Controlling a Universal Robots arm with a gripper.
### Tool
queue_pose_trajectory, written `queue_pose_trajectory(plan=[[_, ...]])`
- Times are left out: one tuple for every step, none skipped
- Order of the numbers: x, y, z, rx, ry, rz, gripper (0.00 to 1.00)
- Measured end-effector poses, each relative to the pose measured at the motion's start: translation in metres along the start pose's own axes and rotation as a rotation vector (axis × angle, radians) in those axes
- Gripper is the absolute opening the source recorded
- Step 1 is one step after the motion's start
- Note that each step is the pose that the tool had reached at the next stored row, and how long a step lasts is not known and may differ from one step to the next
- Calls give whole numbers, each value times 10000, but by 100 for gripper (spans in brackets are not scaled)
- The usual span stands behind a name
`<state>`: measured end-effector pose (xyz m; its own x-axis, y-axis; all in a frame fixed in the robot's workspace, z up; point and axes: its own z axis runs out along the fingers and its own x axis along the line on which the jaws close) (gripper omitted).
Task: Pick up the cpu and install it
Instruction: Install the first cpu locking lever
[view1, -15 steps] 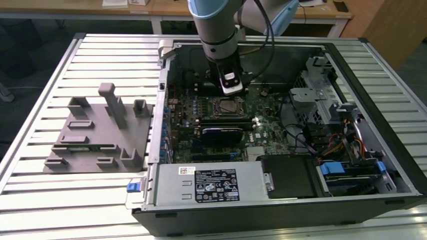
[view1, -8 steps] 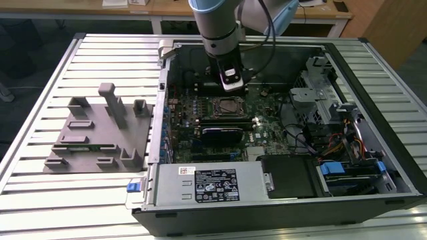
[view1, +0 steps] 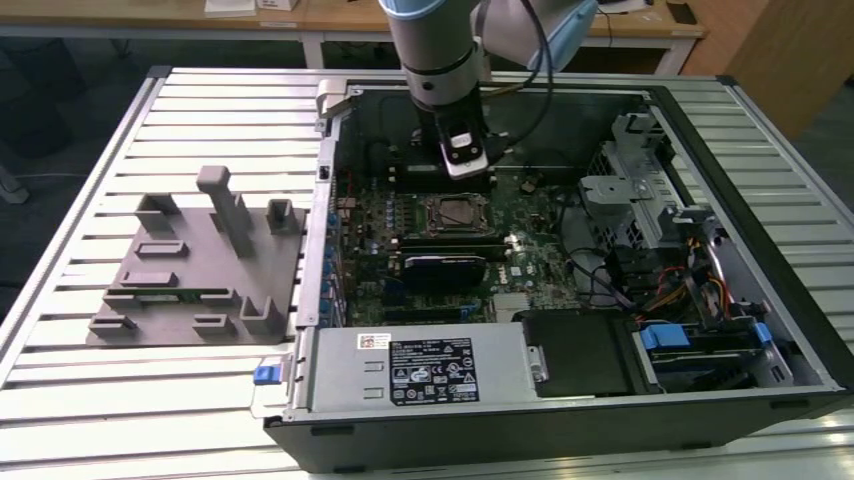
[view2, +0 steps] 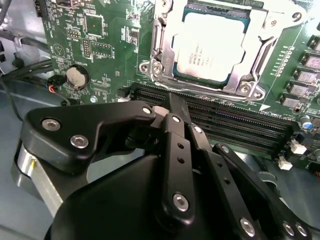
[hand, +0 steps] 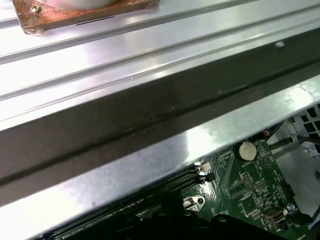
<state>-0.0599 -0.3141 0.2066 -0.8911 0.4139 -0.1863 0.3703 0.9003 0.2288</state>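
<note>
The cpu (view2: 212, 47) sits in the motherboard's socket (view2: 165, 55), just beyond the jaws. The gripper (view2: 172, 107) hangs above the memory slots (view2: 235, 122), jaws closed together and holding nothing.

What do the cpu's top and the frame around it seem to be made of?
The cpu has a pale, matt silver lid, probably metal, seated in its socket with a thin dark-green edge that looks like circuit board. The frame around it looks like bare bright steel: it glints and is fixed with screws. The gripper hangs beside it, empty.
</note>
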Motion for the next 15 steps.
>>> queue_pose_trajectory(plan=[[-11, 5, 4, 43, 62, 7, 11], [-24, 10, 9, 108, 143, 16, 11], [-39, 16, 14, 187, 236, 23, 11], [-53, 22, 18, 281, 343, 31, 11], [-69, 28, 23, 383, 463, 39, 11], [-84, 34, 27, 484, 573, 46, 11], [-98, 40, 32, 588, 680, 52, 11], [-111, 45, 36, 710, 802, 57, 11], [-121, 50, 39, 839, 941, 66, 11], [-131, 54, 42, 973, 1077, 74, 11], [-140, 58, 45, 1121, 1222, 81, 11], [-142, 59, 46, 1181, 1275, 82, 11], [-142, 58, 46, 1185, 1280, 83, 11], [-142, 58, 45, 1188, 1284, 84, 11], [-142, 59, 46, 1189, 1287, 84, 11]])
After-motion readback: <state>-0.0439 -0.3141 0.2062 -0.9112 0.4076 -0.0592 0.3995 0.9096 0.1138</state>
